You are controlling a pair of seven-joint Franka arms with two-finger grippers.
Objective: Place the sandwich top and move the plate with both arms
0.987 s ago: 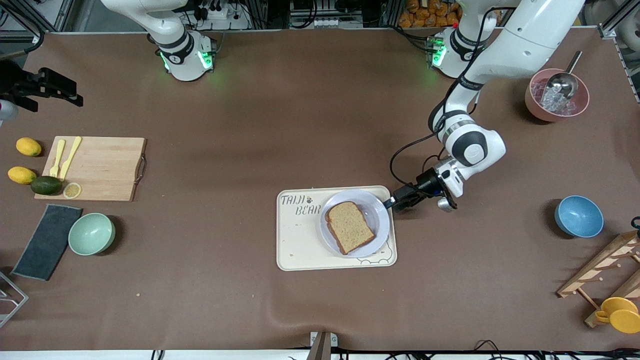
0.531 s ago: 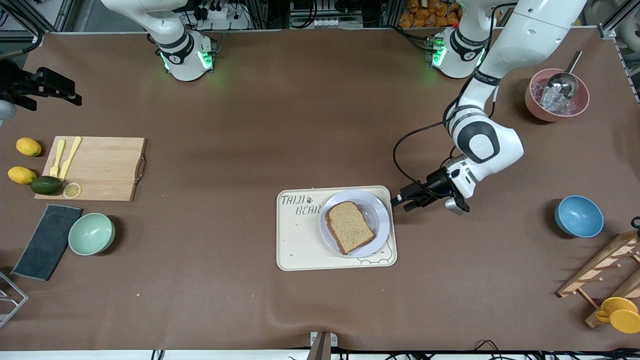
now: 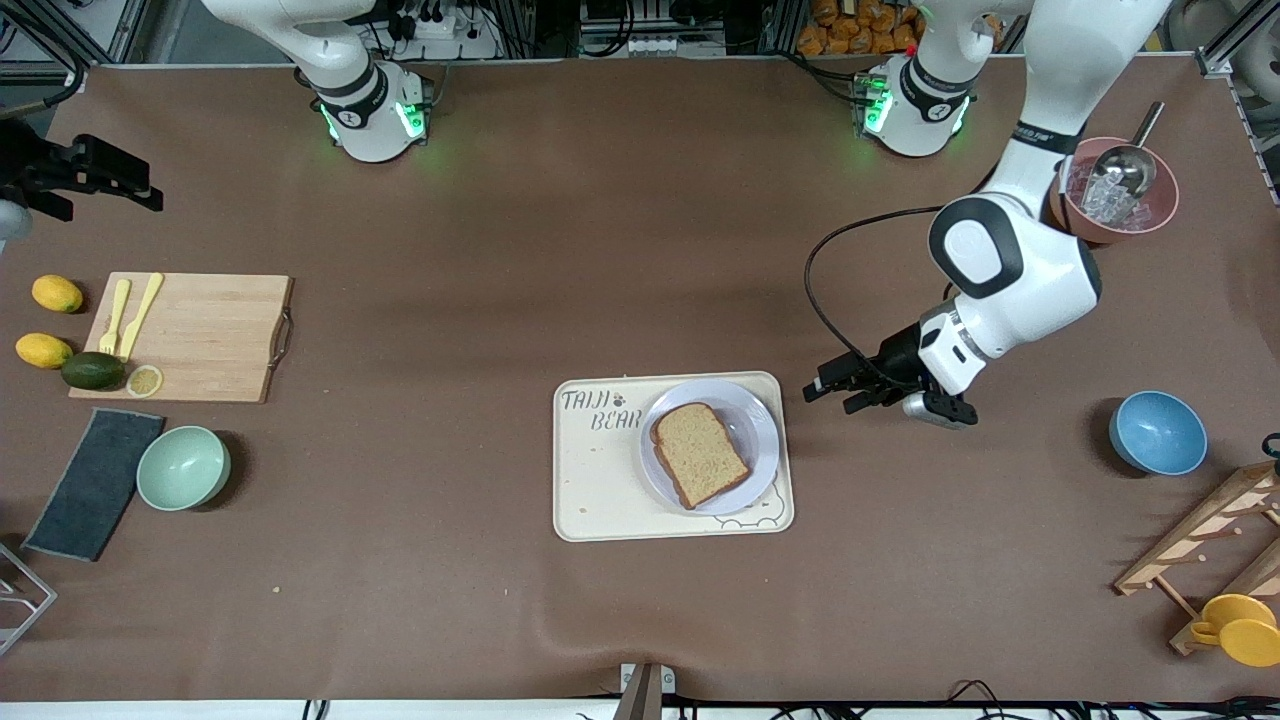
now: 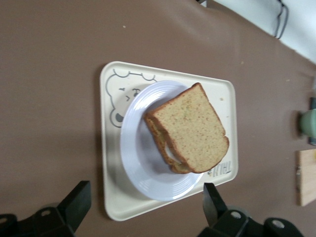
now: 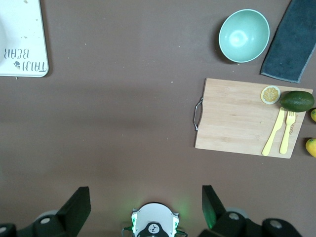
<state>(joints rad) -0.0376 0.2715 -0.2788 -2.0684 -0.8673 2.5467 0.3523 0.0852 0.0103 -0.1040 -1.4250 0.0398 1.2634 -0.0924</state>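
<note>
The sandwich top (image 3: 700,453), a light-brown bread slice with darker crust, lies on another layer on the pale round plate (image 3: 760,440). The plate sits on a cream tray (image 3: 600,490) at mid-table. In the left wrist view the sandwich top (image 4: 190,126) and plate (image 4: 143,163) lie ahead of my open left gripper (image 4: 145,195), whose fingers hold nothing. That left gripper (image 3: 830,392) hovers just off the tray's edge, toward the left arm's end of the table. My right gripper (image 5: 145,197) is open and empty, high above its own base.
A cutting board (image 3: 190,335) with yellow cutlery, lemons, an avocado, a green bowl (image 3: 183,468) and a dark cloth (image 3: 95,483) lie at the right arm's end. A blue bowl (image 3: 1157,432), a pink ice bowl (image 3: 1113,190) and a wooden rack (image 3: 1200,540) stand at the left arm's end.
My left gripper has drawn back from the plate's rim, off the tray toward the left arm's end. The plate and sandwich have stayed put. The right gripper barely shifted.
</note>
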